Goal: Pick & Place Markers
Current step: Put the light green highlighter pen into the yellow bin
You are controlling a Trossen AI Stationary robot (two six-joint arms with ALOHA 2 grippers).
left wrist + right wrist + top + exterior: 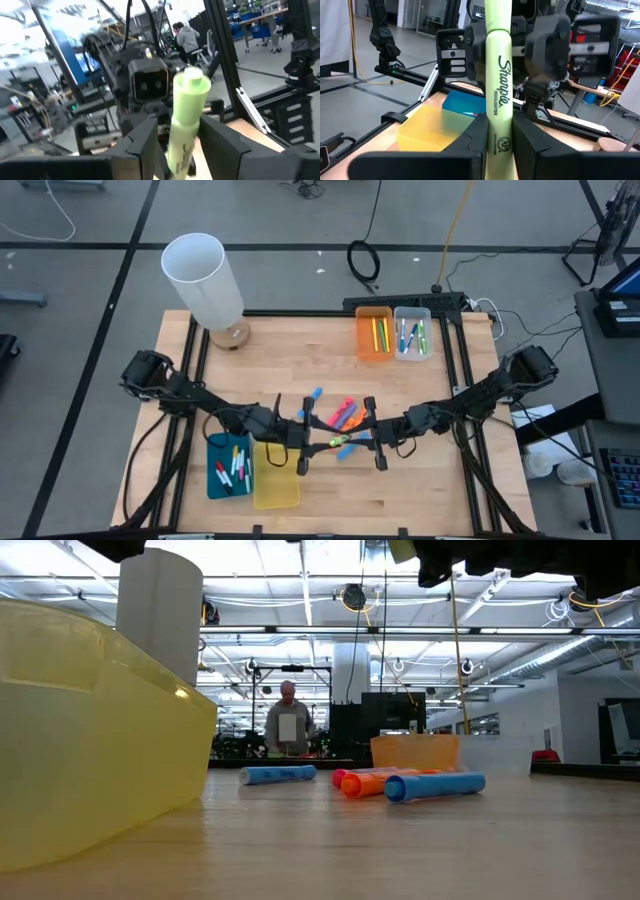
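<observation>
A light green highlighter (340,442) hangs in the air over the table's middle, between my two grippers, which face each other. My left gripper (324,445) comes from the left and my right gripper (356,438) from the right, and only the right one is shut on it. The right wrist view shows the highlighter (499,85) upright between my right gripper (499,137) and the left one. On the table lie a blue marker (315,393), pink and orange markers (345,412) and a blue one (347,451) below the grippers. My left gripper is part open with the green highlighter between its two fingers (147,142) at one end (181,142), level, from the table's left, fingers across it. The highlighter is lifted clear and stands upright between the arms. My right gripper pinches the other end (499,127) between its two fingers (476,137), level, from the table's right, fingers across the barrel, clear of the table.
A teal bin (228,467) with markers and a yellow bin (276,480) sit near the front left. An orange bin (373,335) and a clear bin (412,333) with markers stand at the far edge. A white cylinder (205,278) stands far left. A person (288,722) is in the room behind.
</observation>
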